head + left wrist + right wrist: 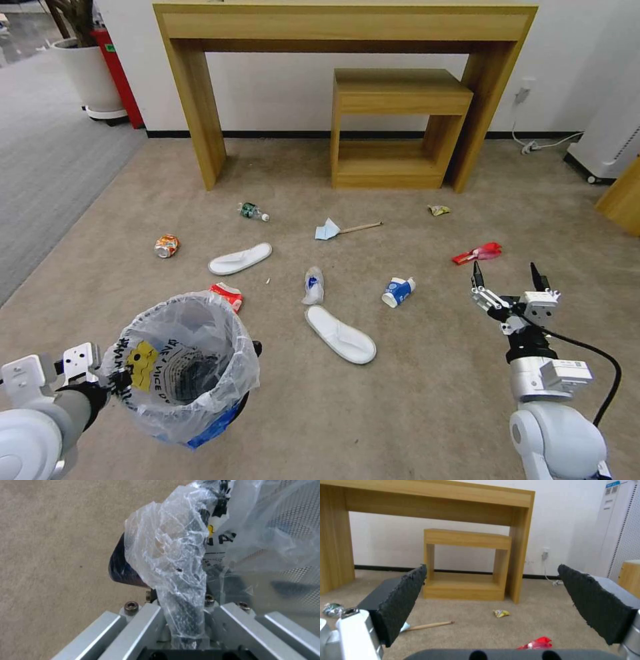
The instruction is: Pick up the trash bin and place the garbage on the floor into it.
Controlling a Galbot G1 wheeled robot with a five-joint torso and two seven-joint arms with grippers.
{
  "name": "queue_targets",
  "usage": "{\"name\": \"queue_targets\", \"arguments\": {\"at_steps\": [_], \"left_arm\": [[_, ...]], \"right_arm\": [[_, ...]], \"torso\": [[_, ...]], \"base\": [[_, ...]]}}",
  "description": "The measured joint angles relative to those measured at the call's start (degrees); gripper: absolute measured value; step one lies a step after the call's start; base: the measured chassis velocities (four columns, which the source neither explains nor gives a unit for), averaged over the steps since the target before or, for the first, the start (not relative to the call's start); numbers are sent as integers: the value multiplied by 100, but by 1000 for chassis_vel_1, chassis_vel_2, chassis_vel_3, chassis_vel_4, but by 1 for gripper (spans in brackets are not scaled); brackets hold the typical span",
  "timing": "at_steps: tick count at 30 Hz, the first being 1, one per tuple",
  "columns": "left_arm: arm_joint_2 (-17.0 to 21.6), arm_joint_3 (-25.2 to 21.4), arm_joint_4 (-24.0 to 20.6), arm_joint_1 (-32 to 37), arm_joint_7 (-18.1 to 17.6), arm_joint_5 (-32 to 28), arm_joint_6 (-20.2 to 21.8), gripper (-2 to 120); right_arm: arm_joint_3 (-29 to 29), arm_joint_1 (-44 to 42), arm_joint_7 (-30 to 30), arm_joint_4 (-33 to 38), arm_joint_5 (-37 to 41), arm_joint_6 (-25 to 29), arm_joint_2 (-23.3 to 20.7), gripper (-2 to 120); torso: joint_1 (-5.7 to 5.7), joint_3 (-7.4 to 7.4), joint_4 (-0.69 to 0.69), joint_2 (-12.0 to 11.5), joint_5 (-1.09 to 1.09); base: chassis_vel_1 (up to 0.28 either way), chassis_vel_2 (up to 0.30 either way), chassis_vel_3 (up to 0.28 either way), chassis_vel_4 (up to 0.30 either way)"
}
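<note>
A: Left end effector [117,381] grips the rim of the trash bin [183,365], low on the left!

B: Right end effector [508,279] hangs wide open near the red packet [477,253], slippers [339,334] sprawled across the floor [413,400].

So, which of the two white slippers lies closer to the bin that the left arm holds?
The slipper just right of the bin, toe pointing toward the robot's right. The other slipper lies farther off, beyond the red item beside the bin.
</note>
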Motion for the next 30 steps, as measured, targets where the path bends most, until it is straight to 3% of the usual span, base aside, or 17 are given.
{"name": "queue_targets", "arguments": {"at_steps": [30], "left_arm": [[-21, 10, 35, -24, 1, 9, 0, 0]], "right_arm": [[-46, 62, -51, -113, 25, 10, -47, 100]], "torso": [[0, 0, 0, 0, 0]], "base": [[-77, 83, 76, -79]]}}
